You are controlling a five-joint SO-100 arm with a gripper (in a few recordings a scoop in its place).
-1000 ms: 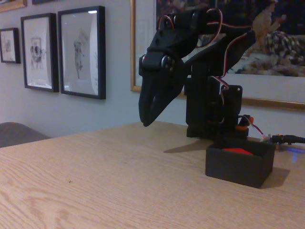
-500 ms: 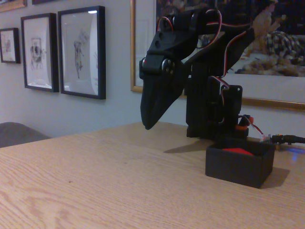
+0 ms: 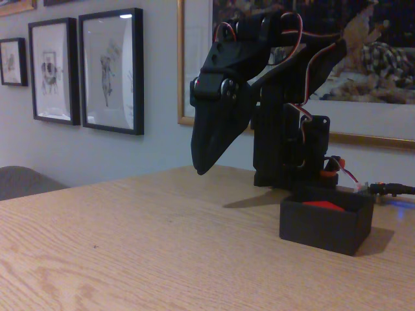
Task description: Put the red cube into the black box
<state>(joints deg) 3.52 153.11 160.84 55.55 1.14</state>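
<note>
Red cube (image 3: 322, 205) sits inside the black box (image 3: 326, 227), its top showing above the rim.
From where I stand, the gripper (image 3: 201, 170) hangs empty, jaws pressed together, left of the box; a careless swing could knock the box.

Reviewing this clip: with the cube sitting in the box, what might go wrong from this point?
1. The red cube shows level with the rim of the black box; a knock might tip it out.
2. The box stands close beside the arm's base, so a low swing of the shut gripper, hanging above the table, may shove it.
</note>
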